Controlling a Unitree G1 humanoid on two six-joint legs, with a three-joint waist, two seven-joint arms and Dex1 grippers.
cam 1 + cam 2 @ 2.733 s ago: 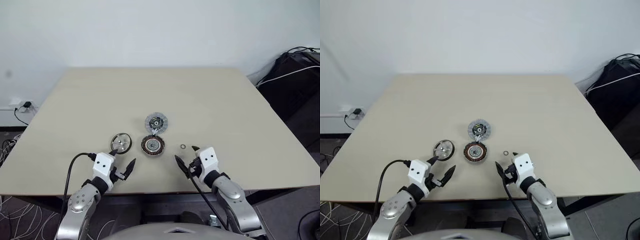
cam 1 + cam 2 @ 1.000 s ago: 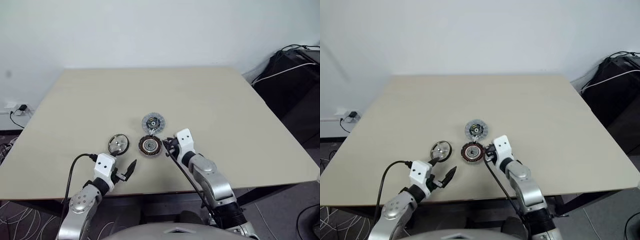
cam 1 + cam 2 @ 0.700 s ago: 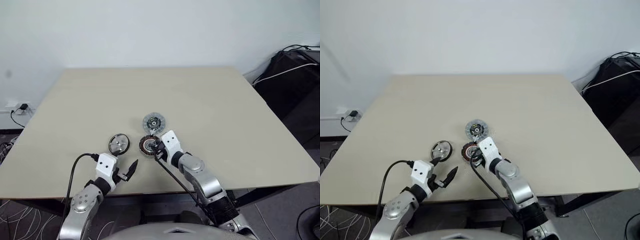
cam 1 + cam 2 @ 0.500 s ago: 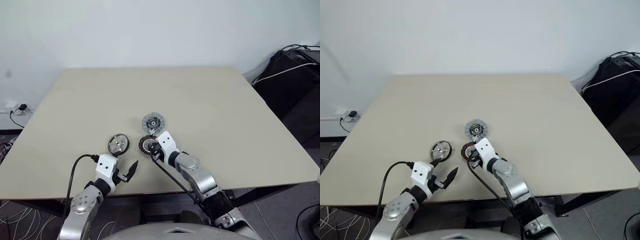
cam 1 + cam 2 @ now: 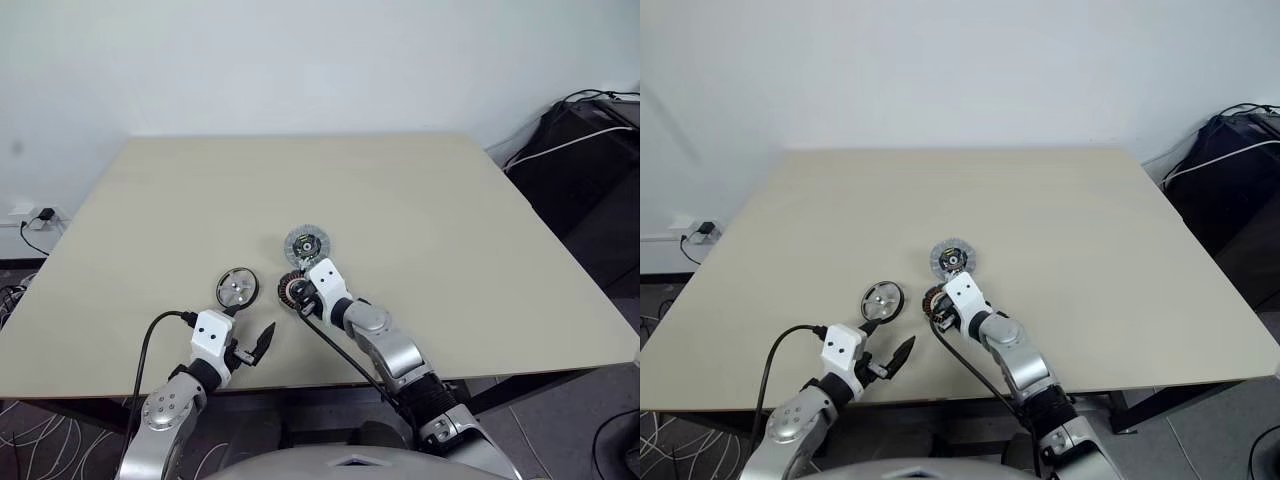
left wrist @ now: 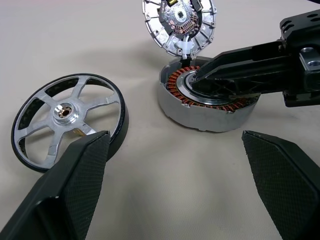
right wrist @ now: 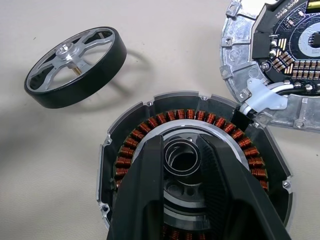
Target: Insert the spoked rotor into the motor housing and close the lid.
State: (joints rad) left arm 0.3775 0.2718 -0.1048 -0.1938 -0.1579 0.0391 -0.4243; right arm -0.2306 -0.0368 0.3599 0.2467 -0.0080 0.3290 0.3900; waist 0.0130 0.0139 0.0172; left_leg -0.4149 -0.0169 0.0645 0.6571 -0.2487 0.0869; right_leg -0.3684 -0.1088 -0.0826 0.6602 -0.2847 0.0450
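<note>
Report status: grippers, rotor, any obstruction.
Left gripper open, empty. Right gripper shut on small metal ring, over motor housing centre. Spoked rotor on table, untouched. Lid off.

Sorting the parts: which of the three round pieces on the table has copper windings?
The motor housing, the middle one; the spoked rotor is an open wheel, the lid a circuit-faced disc.

Lab: bare table [image 5: 450,220], floor cables [image 5: 30,440]
</note>
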